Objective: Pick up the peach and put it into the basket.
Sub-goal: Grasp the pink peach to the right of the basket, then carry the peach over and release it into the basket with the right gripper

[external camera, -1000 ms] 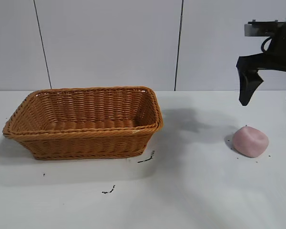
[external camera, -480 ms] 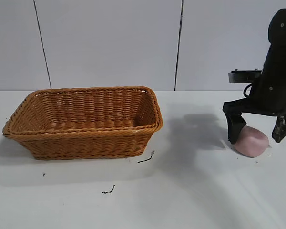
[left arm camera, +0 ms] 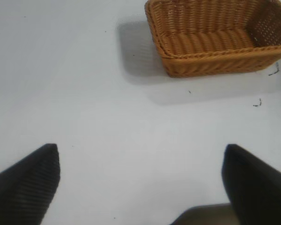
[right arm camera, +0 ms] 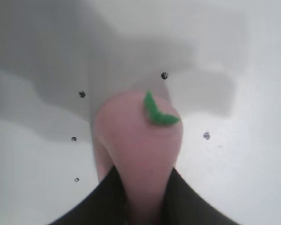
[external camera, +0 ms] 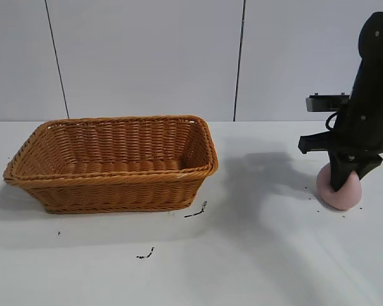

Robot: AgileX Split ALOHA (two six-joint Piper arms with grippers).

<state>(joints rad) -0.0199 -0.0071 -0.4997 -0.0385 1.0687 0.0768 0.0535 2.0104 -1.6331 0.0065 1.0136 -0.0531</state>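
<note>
The pale pink peach point(external camera: 338, 193) lies on the white table at the right. My right gripper point(external camera: 345, 180) stands over it, shut on it, and squeezes it between the fingers. In the right wrist view the peach point(right arm camera: 139, 140) shows a small green leaf point(right arm camera: 157, 112) and is pinched between the two dark fingers point(right arm camera: 107, 197). The orange-brown wicker basket point(external camera: 115, 178) stands at the left, empty, and also shows in the left wrist view point(left arm camera: 178, 61). My left gripper point(left arm camera: 140, 180) is open and empty above bare table, far from the basket.
Small dark specks and scraps point(external camera: 196, 211) lie on the white table point(external camera: 255, 255) in front of the basket and round the peach. A grey panelled wall stands behind the table.
My right gripper came down from above onto the peach, with its fingers either side of it, then closed on it and squeezed it narrower. The basket has not moved.
</note>
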